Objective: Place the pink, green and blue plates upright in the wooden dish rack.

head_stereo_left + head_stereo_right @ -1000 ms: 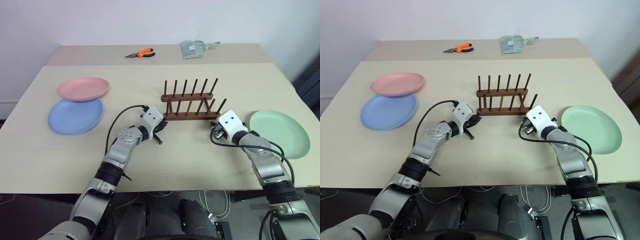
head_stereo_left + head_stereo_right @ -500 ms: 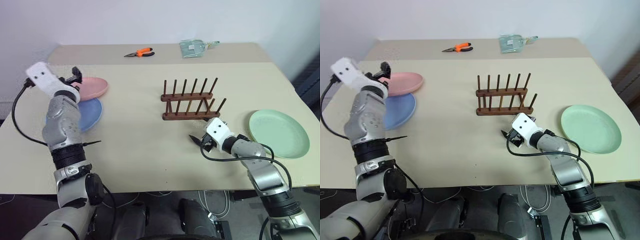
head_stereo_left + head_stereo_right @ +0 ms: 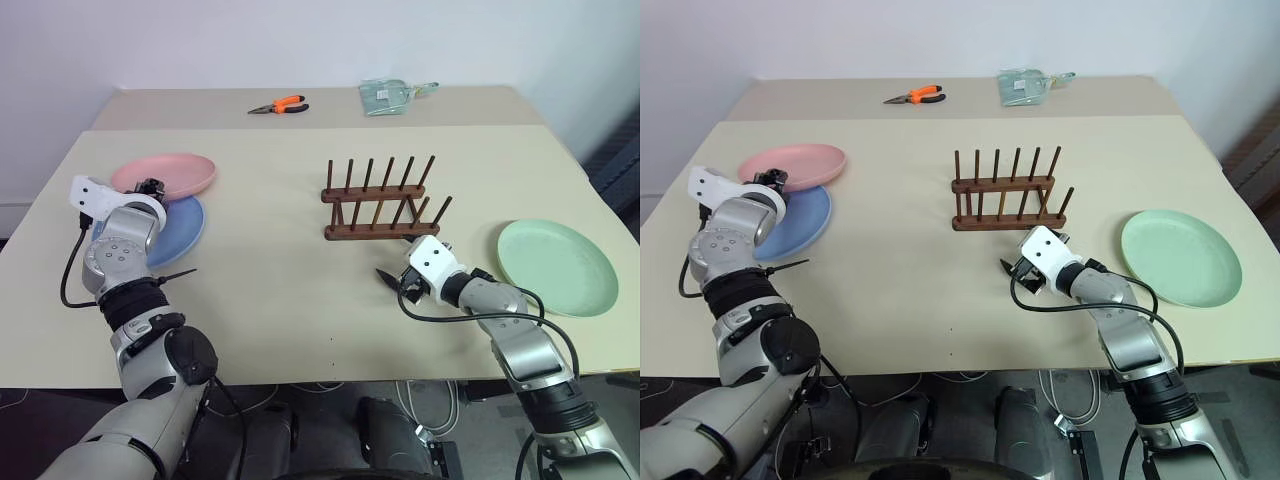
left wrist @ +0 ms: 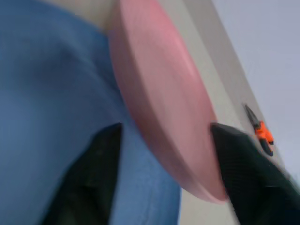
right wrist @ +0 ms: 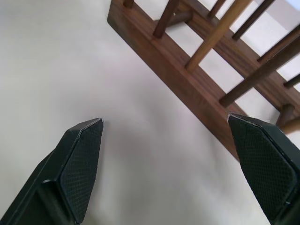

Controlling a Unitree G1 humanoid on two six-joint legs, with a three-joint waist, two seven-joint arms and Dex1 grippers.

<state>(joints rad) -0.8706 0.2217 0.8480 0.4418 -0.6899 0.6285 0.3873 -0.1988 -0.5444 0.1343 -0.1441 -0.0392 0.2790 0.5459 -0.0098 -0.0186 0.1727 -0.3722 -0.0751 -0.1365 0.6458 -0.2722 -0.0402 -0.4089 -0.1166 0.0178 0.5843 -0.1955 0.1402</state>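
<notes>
salmon pink plate [image 3: 166, 175], light blue plate [image 3: 178, 226], mint green plate [image 3: 556, 266], dark brown wooden rack [image 3: 381, 203], beige table [image 3: 300, 290], orange-handled pliers [image 3: 279, 105], black gripper fingers [image 5: 82, 159]

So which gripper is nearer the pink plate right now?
Left. The left gripper is right at the pink plate's near rim, above the blue plate. The right gripper sits far across the table, in front of the wooden dish rack.

I count three round shallow plates and one rack. Pink plate [image 3: 166, 176]: lying flat, far left, its near edge overlapping the blue plate [image 3: 172, 230], also flat, just nearer me. Green plate [image 3: 558, 266]: flat, alone at the right. Dark wooden rack [image 3: 381, 205]: centre, two rows of upright pegs, every slot unfilled.
</notes>
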